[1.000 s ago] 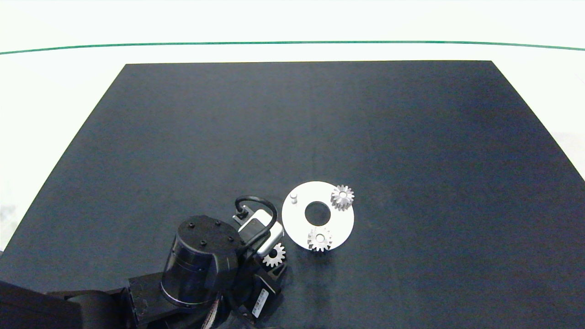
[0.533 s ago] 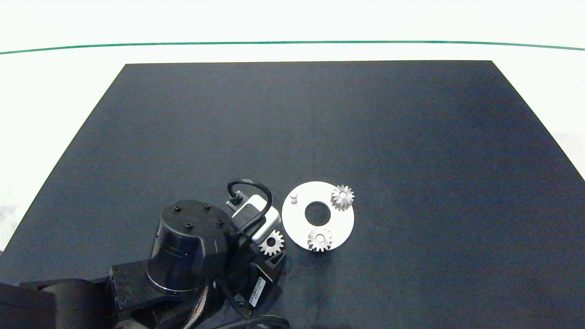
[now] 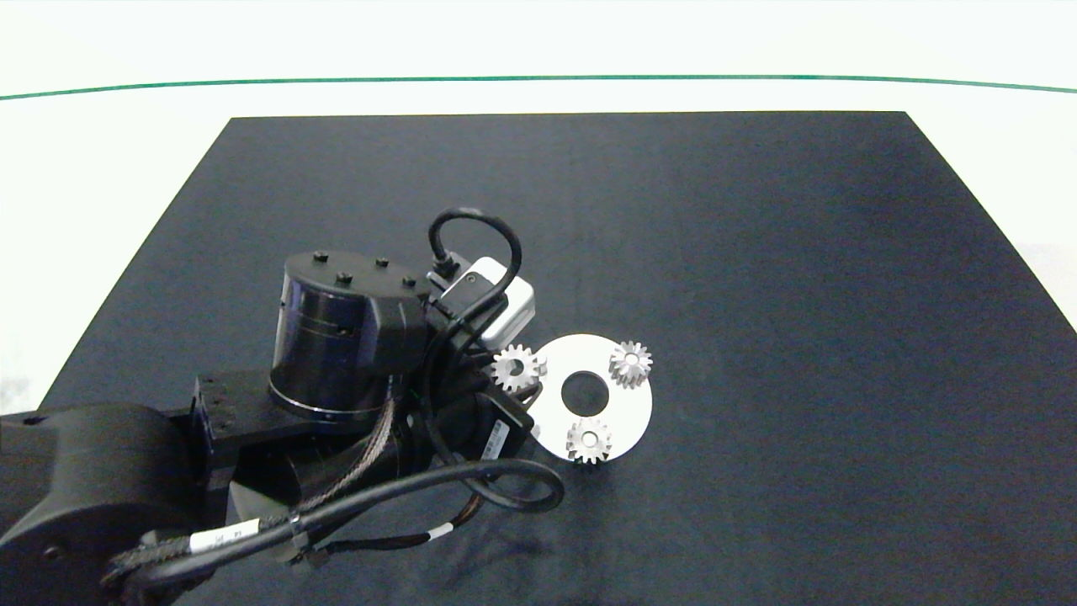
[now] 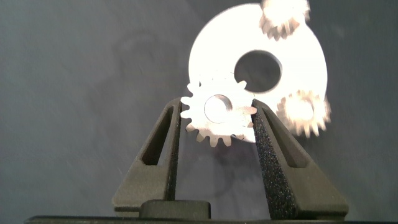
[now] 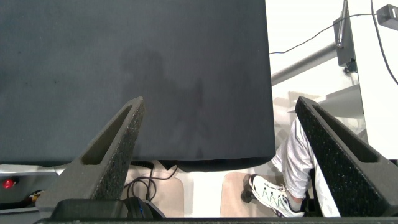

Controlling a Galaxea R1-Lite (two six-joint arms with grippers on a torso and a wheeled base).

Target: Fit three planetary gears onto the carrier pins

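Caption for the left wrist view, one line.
Left gripper holds the third planetary gear above the white carrier disc, two gears already seated.

Right tool held with its two grey foam fingers spread wide apart, nothing between them. Beyond the fingers, a dark mat covering the desk, bare across the visible stretch, ending at a straight edge. Past that edge, pale floor with a black cable lying on it, a person's leg in light trousers and a white trainer, and thin cables running to a grey stand.
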